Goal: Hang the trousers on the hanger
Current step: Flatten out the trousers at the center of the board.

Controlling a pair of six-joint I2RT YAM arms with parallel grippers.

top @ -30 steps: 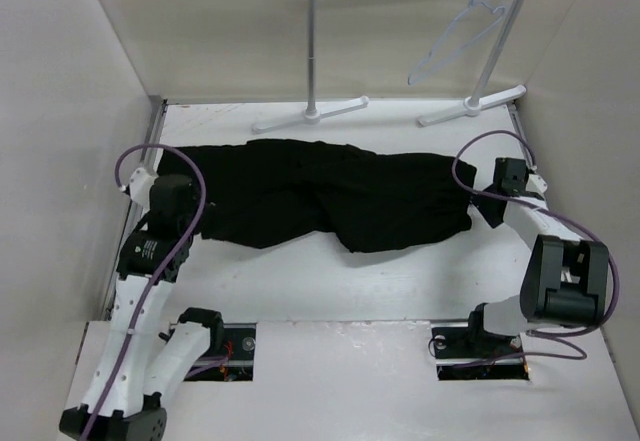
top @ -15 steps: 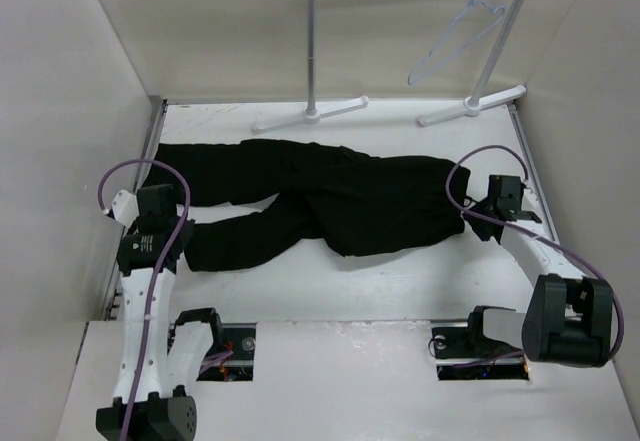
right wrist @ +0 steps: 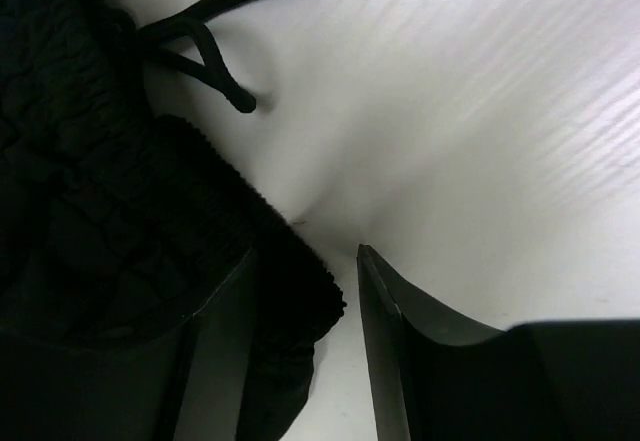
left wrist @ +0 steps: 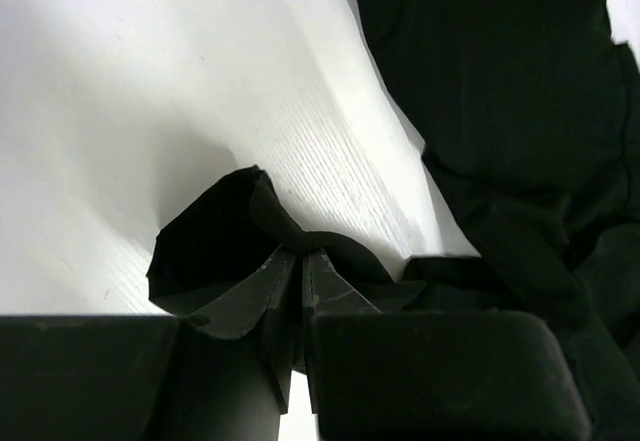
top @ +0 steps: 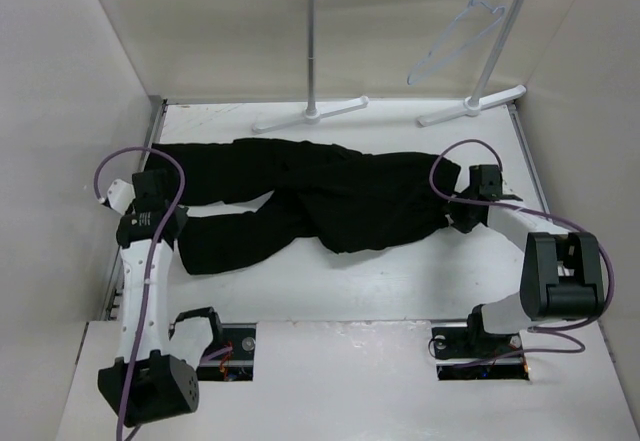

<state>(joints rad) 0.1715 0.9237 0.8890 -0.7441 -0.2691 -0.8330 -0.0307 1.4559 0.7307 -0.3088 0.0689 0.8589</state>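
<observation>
Trousers [left wrist: 500,111] hem inside left end effector [left wrist: 302,258]

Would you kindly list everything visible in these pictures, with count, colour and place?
trousers: one, black, spread flat across the middle of the table, legs toward the left
drawstring: one, black, lying on the table by the waistband
hanger: one, pale lavender wire, hanging on the rack, far right
rack: one, white, far edge of the table
table: one, white
left gripper: shut on a trouser leg end
right gripper: open, at the waistband edge
</observation>
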